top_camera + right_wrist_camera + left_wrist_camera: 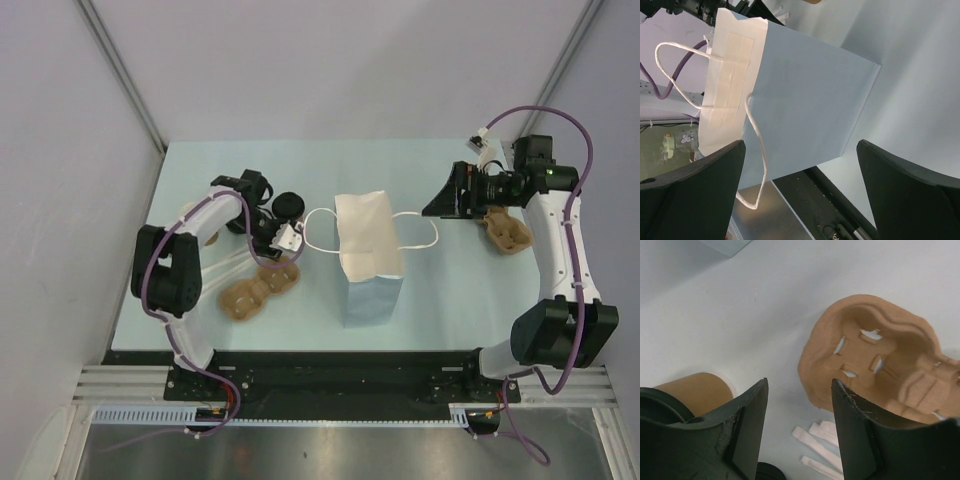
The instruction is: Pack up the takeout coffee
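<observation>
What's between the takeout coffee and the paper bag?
Nothing solid shows in the top view: only the bag's handle loop lies between the takeout coffee and the light blue paper bag. The left gripper sits beside the cup, off that line.

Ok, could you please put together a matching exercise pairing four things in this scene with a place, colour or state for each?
1. paper bag
2. takeout coffee
3. left gripper
4. right gripper

A. near the left-hand pulp carrier
B. light blue, standing upright
C. open, to the right of the bag
D. topped by a black lid

Pairs: 1-B, 2-D, 3-A, 4-C.
</observation>
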